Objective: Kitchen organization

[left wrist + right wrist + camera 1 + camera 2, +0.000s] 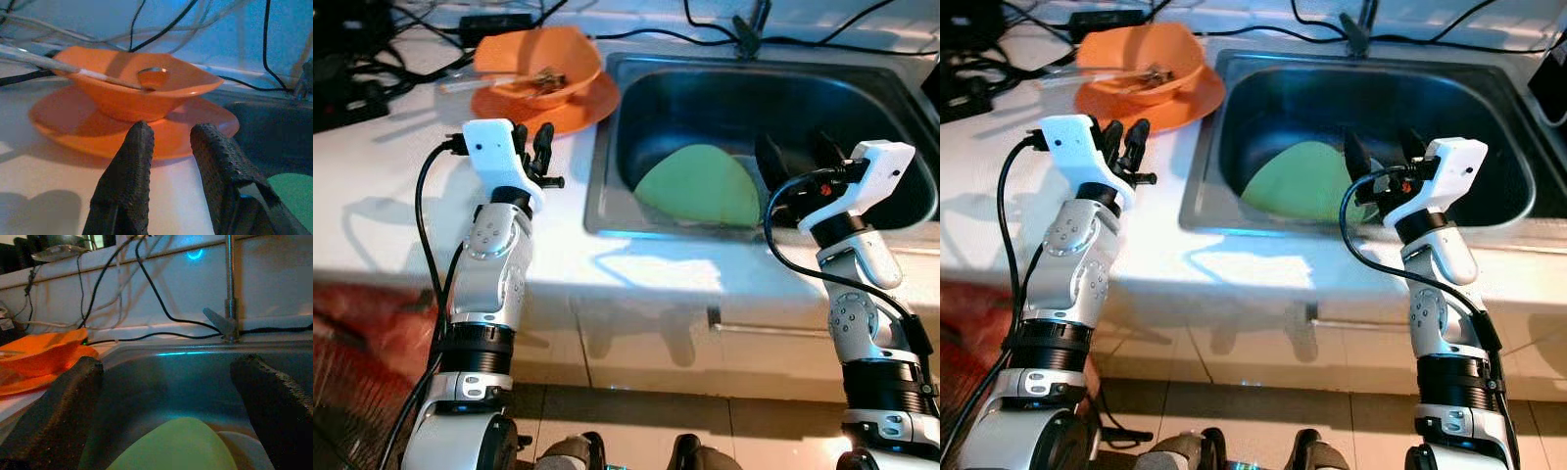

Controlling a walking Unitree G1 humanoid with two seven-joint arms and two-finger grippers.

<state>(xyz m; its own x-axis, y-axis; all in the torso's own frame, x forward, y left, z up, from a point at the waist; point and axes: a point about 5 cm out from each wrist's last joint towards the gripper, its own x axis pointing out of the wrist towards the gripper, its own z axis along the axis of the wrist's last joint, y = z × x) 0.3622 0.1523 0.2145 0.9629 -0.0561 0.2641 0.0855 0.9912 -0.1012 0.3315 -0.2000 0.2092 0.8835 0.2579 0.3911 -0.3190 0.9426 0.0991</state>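
Observation:
An orange bowl [540, 61] with cutlery [117, 81] in it stands on an orange plate [570, 111] on the white counter, left of the steel sink [607, 186]. A green plate [700, 186] leans inside the sink. My left gripper [532, 145] hovers over the counter just in front of the orange plate, its fingers [128, 171] a narrow gap apart with nothing between them. My right gripper [795, 157] is held over the sink's right part, to the right of the green plate [176, 448], open wide and empty.
Black cables [705, 37] and a power adapter [494, 22] lie along the back of the counter. A faucet [228, 289] rises behind the sink. The counter's front edge [636, 284] runs below both arms, with tiled floor beneath.

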